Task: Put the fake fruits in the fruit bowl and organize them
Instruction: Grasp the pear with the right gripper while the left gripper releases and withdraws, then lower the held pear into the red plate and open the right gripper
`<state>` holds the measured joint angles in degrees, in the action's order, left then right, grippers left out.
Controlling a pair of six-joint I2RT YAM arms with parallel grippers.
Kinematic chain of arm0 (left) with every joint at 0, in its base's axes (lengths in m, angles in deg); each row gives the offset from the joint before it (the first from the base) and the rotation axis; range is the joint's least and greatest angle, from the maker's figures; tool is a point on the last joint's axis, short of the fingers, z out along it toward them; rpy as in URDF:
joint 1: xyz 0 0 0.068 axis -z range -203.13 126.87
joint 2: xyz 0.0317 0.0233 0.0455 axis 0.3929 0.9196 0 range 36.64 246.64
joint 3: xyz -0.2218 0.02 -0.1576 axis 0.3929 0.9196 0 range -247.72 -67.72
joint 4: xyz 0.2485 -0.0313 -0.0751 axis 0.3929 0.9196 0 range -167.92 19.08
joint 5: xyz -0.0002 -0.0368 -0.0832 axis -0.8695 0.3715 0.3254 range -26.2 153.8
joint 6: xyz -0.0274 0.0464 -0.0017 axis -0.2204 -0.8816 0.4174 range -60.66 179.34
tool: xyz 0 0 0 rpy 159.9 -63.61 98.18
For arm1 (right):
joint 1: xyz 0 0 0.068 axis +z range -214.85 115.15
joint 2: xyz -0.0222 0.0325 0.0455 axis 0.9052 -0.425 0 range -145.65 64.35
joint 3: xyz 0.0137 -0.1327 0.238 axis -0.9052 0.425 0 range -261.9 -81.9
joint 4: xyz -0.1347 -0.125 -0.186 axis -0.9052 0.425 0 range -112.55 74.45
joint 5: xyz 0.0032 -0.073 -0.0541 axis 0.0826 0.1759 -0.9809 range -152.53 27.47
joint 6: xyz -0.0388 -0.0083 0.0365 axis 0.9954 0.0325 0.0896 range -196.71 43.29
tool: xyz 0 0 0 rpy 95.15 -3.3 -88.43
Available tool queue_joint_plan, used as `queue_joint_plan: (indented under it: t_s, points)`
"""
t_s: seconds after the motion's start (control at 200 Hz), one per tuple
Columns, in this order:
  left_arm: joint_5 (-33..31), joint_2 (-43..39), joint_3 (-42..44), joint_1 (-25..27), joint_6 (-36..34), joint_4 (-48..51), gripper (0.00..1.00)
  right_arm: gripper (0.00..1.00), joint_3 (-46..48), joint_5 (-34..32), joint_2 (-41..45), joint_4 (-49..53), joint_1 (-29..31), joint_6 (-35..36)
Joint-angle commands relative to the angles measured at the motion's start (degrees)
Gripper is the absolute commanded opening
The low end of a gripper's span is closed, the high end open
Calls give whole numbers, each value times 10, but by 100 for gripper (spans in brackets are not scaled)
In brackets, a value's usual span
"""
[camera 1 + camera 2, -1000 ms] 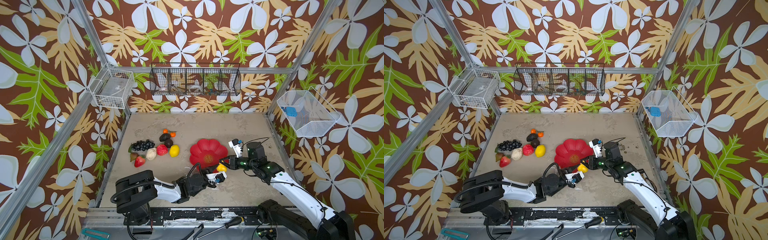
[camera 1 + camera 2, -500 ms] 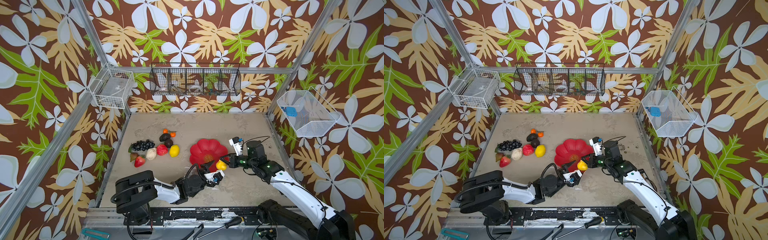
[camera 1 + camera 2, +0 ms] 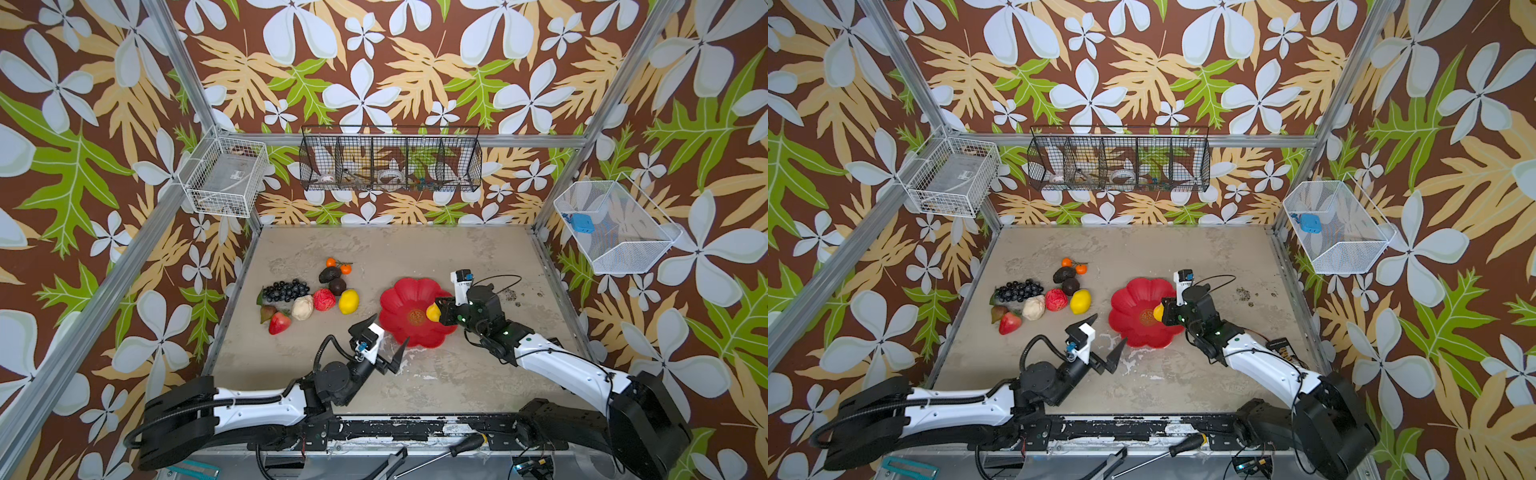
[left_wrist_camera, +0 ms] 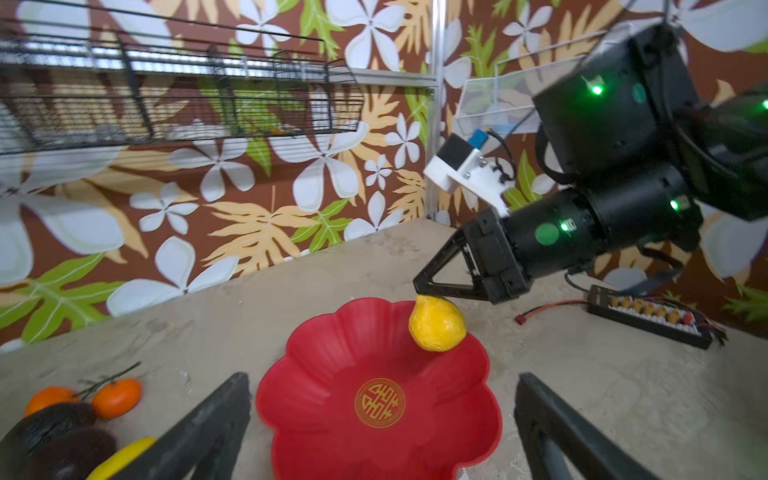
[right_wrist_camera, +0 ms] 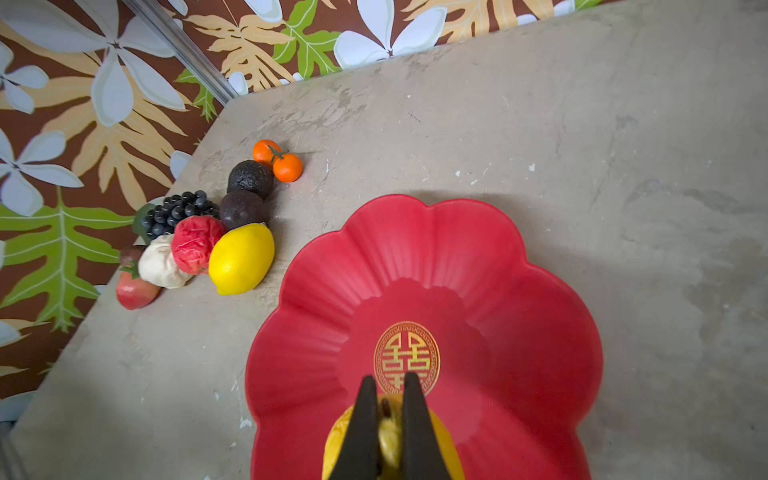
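Right wrist: right gripper clamped tight on pear neck. In a top view, pear at bowl 3 o'clock rim; left gripper gaping, empty, 7 o'clock; other fruits 9 o'clock.

The fruit bowl, a glossy red scalloped dish with a gold centre, sits upright near the middle of the surface. A yellow pear-shaped fruit is pinched at its narrow top by the right gripper, over the bowl's right rim. The rest cluster toward the left edge: lemon, crumpled red apple, cream lumpy piece, strawberry, black grape bunch, avocado, a dark round fruit, and two stemmed oranges farthest back.
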<state>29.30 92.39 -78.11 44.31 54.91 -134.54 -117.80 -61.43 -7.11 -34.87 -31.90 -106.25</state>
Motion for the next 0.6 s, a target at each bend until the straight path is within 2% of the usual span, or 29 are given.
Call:
queue_joint_plan:
  t_s: [0.0,0.225,0.596]
  points:
    - [-39,-73,20,-31,92,89,99,2,-6,-112,-44,-106,19,25]
    - [-59,-194,78,-57,100,121,99,2,-18,-212,-149,-201,55,67]
    - [-70,-210,96,-59,83,110,99,2,-48,-306,-271,-286,92,103]
